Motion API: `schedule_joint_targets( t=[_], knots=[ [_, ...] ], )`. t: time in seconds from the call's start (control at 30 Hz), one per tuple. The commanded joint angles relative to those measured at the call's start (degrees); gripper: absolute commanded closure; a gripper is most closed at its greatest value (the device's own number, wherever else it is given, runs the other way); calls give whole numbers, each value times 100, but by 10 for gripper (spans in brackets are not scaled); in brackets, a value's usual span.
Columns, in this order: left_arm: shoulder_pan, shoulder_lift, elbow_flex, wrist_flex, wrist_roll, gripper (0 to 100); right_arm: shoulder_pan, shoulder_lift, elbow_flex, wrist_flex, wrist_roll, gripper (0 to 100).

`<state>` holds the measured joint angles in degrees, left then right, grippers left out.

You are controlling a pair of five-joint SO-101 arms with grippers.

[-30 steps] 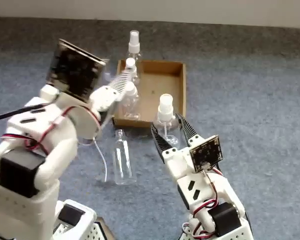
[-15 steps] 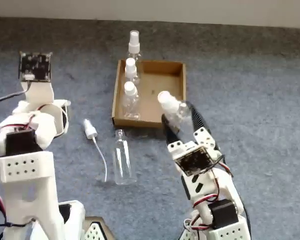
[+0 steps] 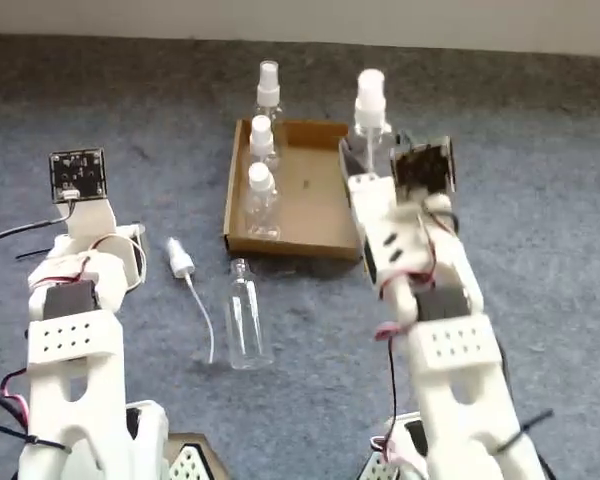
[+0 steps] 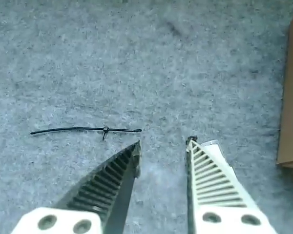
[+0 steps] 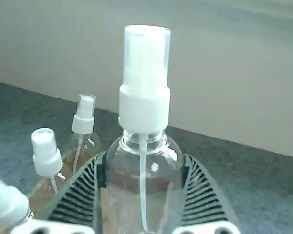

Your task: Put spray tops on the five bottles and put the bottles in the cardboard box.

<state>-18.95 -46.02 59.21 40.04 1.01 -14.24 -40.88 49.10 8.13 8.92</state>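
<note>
My right gripper pinches a capped bottle upright by the cardboard box; my left gripper hangs spread.

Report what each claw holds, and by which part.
Right claw: bottle, gripped around its body below the shoulder. Left claw: open, nothing held.
</note>
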Motion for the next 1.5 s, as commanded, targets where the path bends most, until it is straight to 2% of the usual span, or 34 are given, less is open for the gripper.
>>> schedule_joint_targets(
  t=[0.0,0.1,0.27,0.37,0.43,0.63,0.93,1.13,1.47],
  knots=[
    [-40,-48,-22,-114,35,853,-84,945,-1235,-136,-123,989],
    [-40,-40,-22,-114,35,853,-110,1473,-1464,-400,-158,993],
    [-40,-48,57,-132,35,853,-119,2413,-1270,-2905,-167,993],
    [-40,-40,66,-193,35,853,-127,3213,-1059,-3864,-167,993],
    [-40,-40,66,-193,35,853,-127,3697,-1103,-3925,-255,993],
    [-40,-40,66,-193,44,853,-101,4611,-1789,-3925,-1125,993],
    [-40,-40,66,-193,53,853,-92,5455,-2457,-3934,-1152,993],
    [-40,-40,75,-193,53,853,-92,5912,-2440,-4673,-1143,993],
    [-40,-40,75,-193,53,853,-92,6264,-2466,-4725,-1134,993]
  ],
)
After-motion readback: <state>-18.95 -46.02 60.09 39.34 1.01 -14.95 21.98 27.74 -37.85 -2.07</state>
